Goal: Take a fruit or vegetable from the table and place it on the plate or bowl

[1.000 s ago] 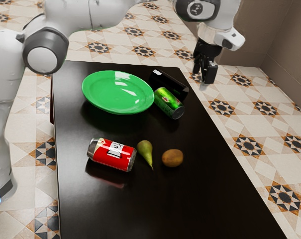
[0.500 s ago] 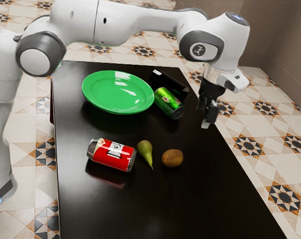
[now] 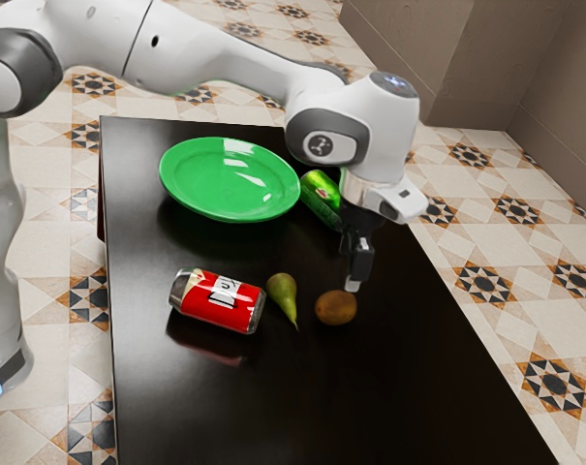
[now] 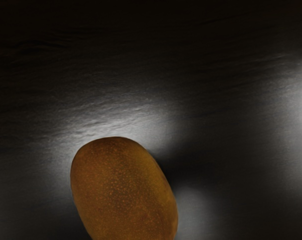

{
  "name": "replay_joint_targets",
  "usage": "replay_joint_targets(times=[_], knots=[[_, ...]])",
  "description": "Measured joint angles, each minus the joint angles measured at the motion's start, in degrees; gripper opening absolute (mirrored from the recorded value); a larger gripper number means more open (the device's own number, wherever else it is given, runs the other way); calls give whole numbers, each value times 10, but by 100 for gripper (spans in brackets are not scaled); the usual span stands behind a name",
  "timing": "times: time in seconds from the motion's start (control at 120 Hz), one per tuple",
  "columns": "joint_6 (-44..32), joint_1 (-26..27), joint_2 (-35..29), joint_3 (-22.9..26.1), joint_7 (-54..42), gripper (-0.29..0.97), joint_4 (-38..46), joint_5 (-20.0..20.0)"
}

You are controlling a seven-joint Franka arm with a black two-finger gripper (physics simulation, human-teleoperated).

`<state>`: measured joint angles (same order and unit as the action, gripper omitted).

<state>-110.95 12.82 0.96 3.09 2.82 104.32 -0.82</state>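
Observation:
A brown kiwi lies on the dark table, with a green pear just to its left in the exterior view. The green plate sits at the back left of the table. My gripper hangs open just above the kiwi, slightly toward its back right, holding nothing. In the wrist view the kiwi lies close under my hand on the glossy tabletop.
A red soda can lies on its side left of the pear. A green can lies beside the plate, partly behind my arm. The table's right edge runs close to the kiwi, above a tiled floor.
My arm has swung down and toward the exterior view's left, from above the table's back right corner to just over the kiwi. Nothing on the table has moved.

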Motion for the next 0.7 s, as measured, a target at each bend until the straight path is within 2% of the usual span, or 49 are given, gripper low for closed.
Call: replay_joint_targets(times=[0.3,0.45,0.7], knots=[[-46,-1,-2,0,50,68,51,-7],[-56,-1,-22,-3,69,68,76,-7],[-62,-14,-26,-4,93,68,82,-8]])
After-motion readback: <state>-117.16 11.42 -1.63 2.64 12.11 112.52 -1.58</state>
